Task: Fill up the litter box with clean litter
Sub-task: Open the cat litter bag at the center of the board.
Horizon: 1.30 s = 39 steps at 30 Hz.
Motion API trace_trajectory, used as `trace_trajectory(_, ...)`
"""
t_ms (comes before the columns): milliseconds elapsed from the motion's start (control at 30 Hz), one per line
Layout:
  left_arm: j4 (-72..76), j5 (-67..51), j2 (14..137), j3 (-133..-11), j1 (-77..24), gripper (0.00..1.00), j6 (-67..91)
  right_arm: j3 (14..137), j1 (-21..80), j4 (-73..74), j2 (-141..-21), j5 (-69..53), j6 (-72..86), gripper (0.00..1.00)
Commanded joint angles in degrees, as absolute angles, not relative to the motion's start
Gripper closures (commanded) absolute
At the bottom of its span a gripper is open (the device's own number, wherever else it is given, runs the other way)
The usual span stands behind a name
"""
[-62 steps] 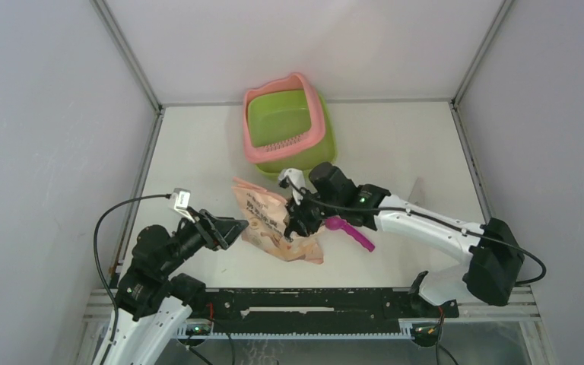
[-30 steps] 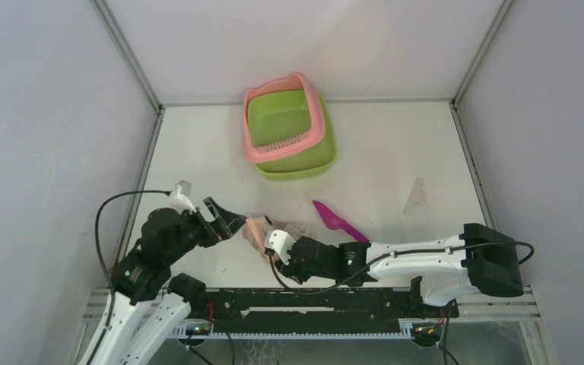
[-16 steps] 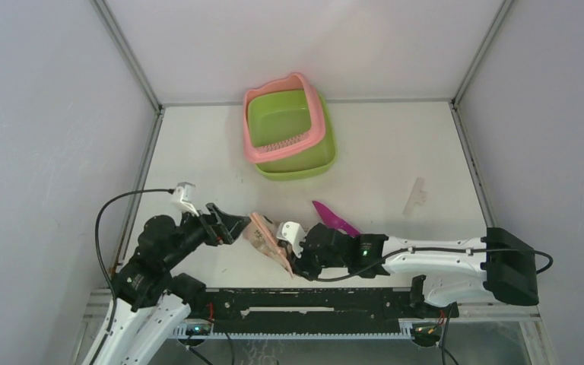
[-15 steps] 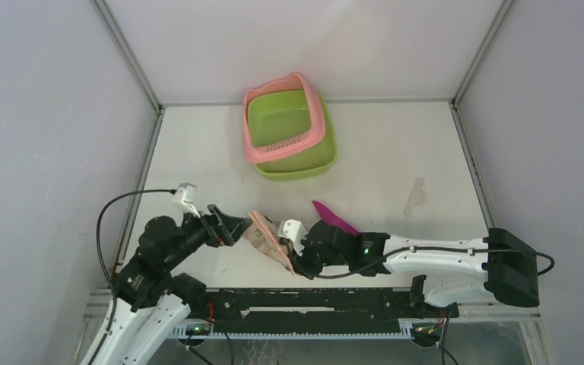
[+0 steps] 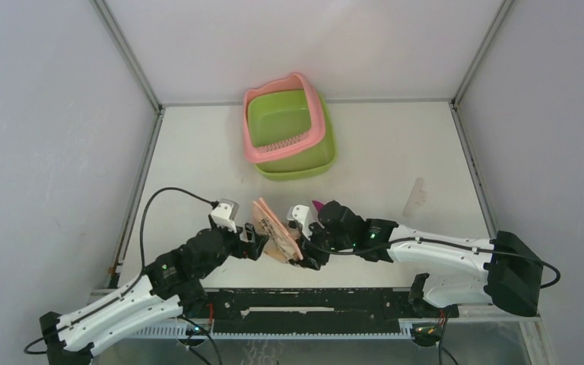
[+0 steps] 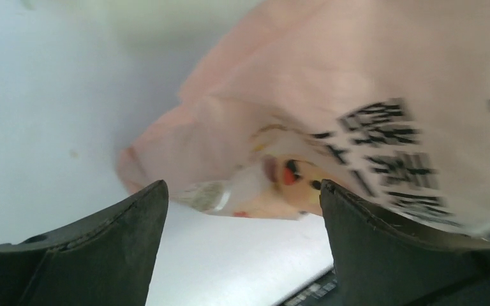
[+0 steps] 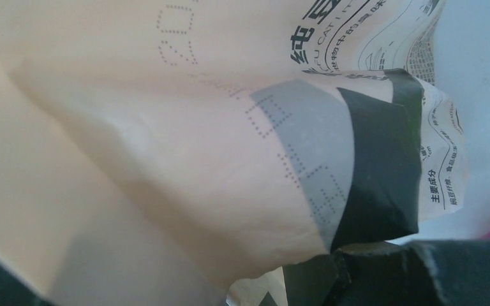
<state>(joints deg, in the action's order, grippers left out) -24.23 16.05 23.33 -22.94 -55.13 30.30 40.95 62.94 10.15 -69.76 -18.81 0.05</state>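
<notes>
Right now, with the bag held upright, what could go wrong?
1. Only the right pincer grips the peach-pink litter bag, at one edge; it may slip.
2. The open left pincer is close beside the bag and might push it, not catch it.
3. The litter box stands far back, so litter could spill on the way.

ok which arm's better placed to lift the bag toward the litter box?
Right, probably. Its gripper pinches the bag, holding it on edge. The left gripper is open beside the bag, gripping nothing. The litter box sits farther back.
</notes>
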Motion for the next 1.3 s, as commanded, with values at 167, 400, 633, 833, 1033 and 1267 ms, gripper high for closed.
trace_trajectory(167, 3.88, 32.95, 11.02, -9.84, -56.78, 0.06, 8.46, 42.36, 63.77, 13.04, -70.15, -21.90, 1.95, 0.51)
trace_trajectory(400, 13.99, 3.83, 19.47, -9.26, -49.97, 0.04, 9.79, 42.36, 63.62, 13.51, -71.36, -24.97, 2.18, 0.51)
trace_trajectory(633, 21.24, -11.27, 28.33, -9.96, -46.70, 0.05, 11.34, 42.92, 63.28, 15.05, -70.64, -26.83, 2.46, 0.52)
trace_trajectory(833, 23.18, -14.97, 31.15, -10.60, -46.10, 0.17, 11.14, 43.87, 60.60, 16.49, -69.77, -26.26, 3.29, 0.52)
trace_trajectory(1033, 19.65, -11.32, 35.39, -13.71, -45.97, 1.00, 9.43, 45.72, 54.59, 16.56, -69.36, -26.54, 3.20, 0.52)
trace_trajectory(1267, 20.44, -1.59, 34.93, -17.05, -44.83, 1.00, 8.50, 56.21, 52.03, 19.33, -78.04, -21.18, 0.18, 0.52)
